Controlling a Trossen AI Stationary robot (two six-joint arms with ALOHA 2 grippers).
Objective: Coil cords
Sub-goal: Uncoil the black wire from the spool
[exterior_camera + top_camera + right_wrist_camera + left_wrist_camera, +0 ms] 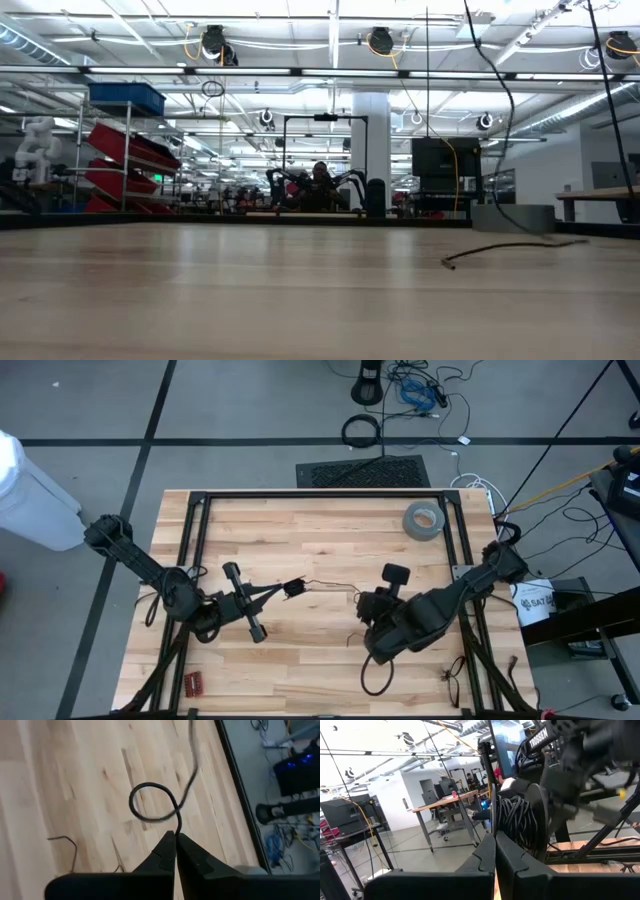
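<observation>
Cords: one thin wire between two closed claws, one tape roll.

Level look across a pale wooden tabletop filling the lower half. Lying on it at right, one thin dark cord, curving gently from a blunt end toward the right edge. Beyond, a large workshop hall: blue bin atop a rack of red tilted shelves at left, white pillar at centre, dark monitor screen right of it, ceiling strip lights overhead.
</observation>
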